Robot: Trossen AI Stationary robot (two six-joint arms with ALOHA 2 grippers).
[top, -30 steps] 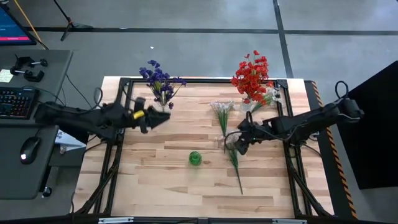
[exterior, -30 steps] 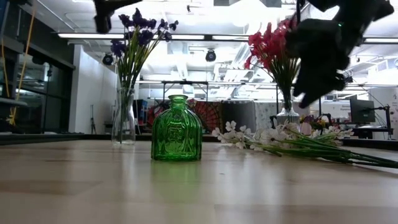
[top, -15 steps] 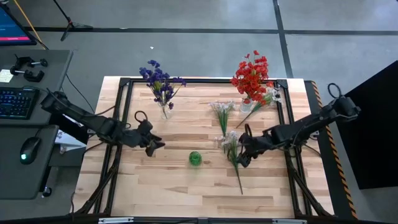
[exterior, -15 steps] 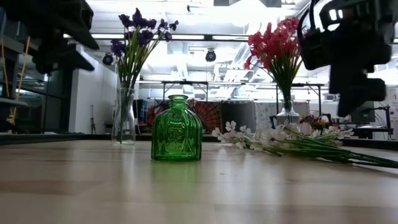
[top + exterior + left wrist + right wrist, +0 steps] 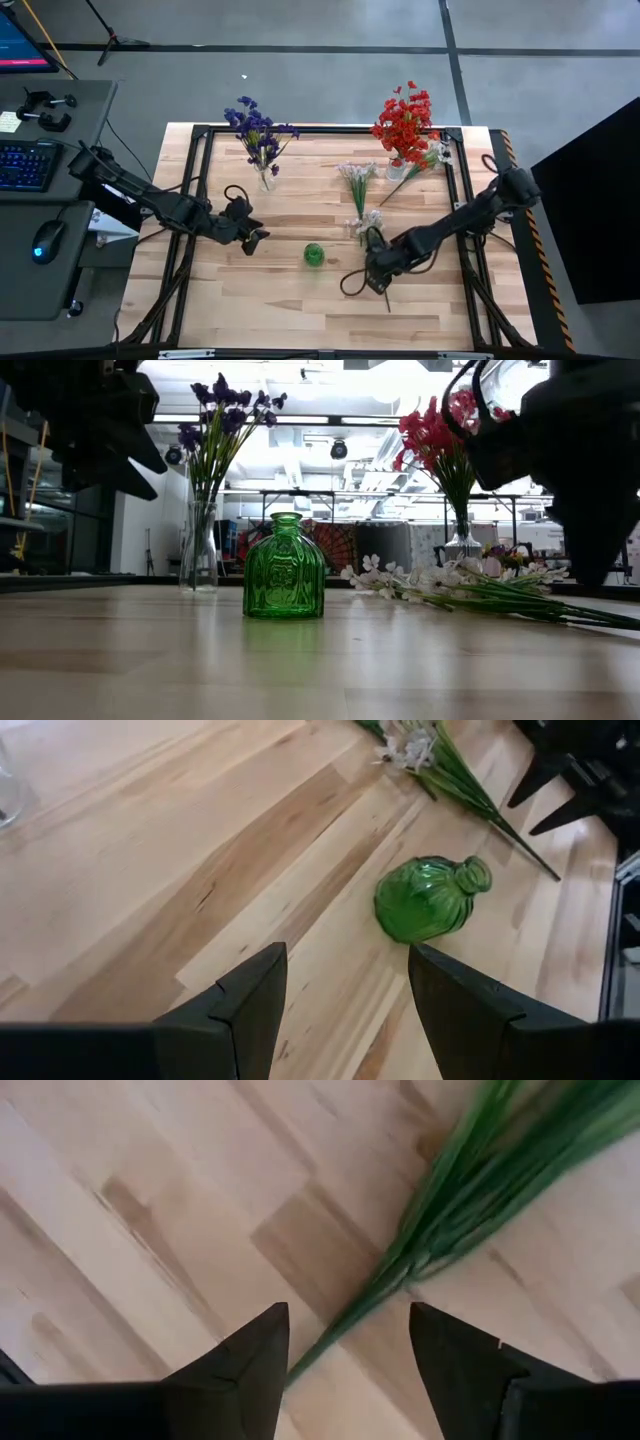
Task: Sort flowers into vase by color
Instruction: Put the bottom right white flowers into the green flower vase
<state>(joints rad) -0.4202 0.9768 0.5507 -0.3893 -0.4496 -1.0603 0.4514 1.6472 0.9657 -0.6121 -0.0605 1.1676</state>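
Observation:
A small green glass vase (image 5: 314, 254) stands upright mid-table, also seen in the low view (image 5: 285, 568) and the left wrist view (image 5: 430, 898). A white flower spray (image 5: 368, 228) lies flat to its right, its green stem (image 5: 420, 1250) running toward the near edge. My right gripper (image 5: 348, 1370) is open and points down over that stem (image 5: 383, 285), a finger on either side and clear of it. My left gripper (image 5: 252, 238) is open, left of the green vase and tilted toward it. Purple flowers (image 5: 260, 130) and red flowers (image 5: 404, 122) stand in clear vases at the back.
A second white spray (image 5: 357, 180) lies behind the first. Another (image 5: 425, 160) leans by the red flowers' vase. A black frame (image 5: 330, 130) runs along the table's edges. Bare wood lies near the front edge (image 5: 280, 310). A desk with a keyboard (image 5: 25, 165) stands to the left.
My left gripper has come down and toward the near edge, tipping downward toward the green vase. My right gripper has moved toward the near edge along the lying white spray, from its blooms to its stem, and has sunk lower. No flower or vase has moved.

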